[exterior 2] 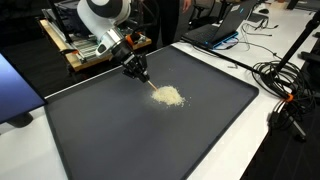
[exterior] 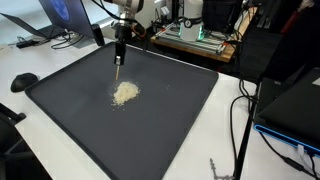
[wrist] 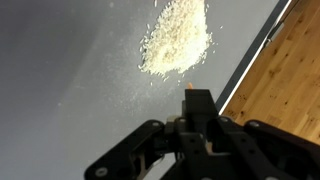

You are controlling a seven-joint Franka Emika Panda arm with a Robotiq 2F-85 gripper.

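My gripper (exterior: 120, 52) (exterior 2: 136, 68) (wrist: 196, 122) is shut on a thin tool with a light tan shaft (wrist: 197, 102) and a small orange tip. It points down at a large dark mat (exterior: 170, 125) (exterior 2: 120, 140) (wrist: 60, 80). A small pile of whitish grains (exterior: 125, 93) (exterior 2: 167, 96) (wrist: 175, 38) lies on the mat. The tool's tip hovers at the pile's near edge; whether it touches I cannot tell. A few stray grains are scattered around the pile.
The mat lies on a white table. A laptop (exterior: 60, 15) (exterior 2: 225, 30), a wooden board with electronics (exterior: 195, 40) (exterior 2: 80, 50), cables (exterior 2: 285, 85) and a black box (exterior: 290, 100) stand around it. A dark round object (exterior: 23, 81) sits by one corner.
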